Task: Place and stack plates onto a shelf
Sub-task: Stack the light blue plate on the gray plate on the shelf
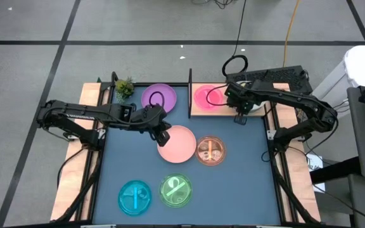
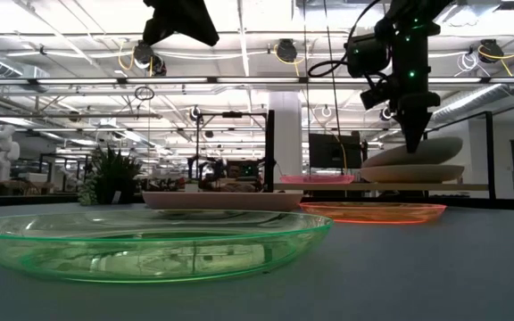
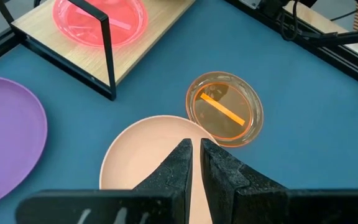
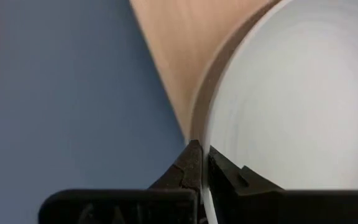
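Currently right end effector [image 1: 241, 118] pinches the pale white round plastic plate's [image 4: 303, 93] rim on the light-wood shelf [image 1: 198, 109]; left end effector [image 3: 195, 152], nearly pressed together, hovers over the pink round plate [image 1: 177, 144].

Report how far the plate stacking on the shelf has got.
Done: the translucent magenta plate lies on the light-wood shelf, with two pale opaque plates stacked beside it. In hand: the right gripper is shut on the top pale plate's rim; the left gripper, nearly closed and empty, hovers over the pink plate. Left: purple, pink, orange-brown, cyan and green plates on the blue table.
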